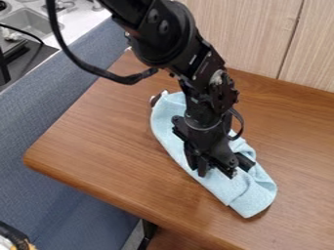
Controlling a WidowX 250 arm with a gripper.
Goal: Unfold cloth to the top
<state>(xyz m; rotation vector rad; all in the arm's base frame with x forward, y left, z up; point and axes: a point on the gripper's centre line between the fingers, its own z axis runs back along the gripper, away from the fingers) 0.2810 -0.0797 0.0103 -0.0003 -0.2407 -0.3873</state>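
We see the gripper (218, 171) low over the folded blue cloth (253, 199) on the wooden table (98, 136), but cannot tell whether its jaws are apart or together.

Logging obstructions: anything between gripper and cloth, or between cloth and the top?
Nothing visible lies between the gripper and the light blue cloth. Toward the top, a small dark item at the cloth's upper end might get in the way.

The black robot arm (163, 39) enters from the top edge, left of the middle, and slants down toward the right. Its wrist (207, 107) drops more steeply, and the black pincer (218, 170) hangs pointing downward, below and right of centre.
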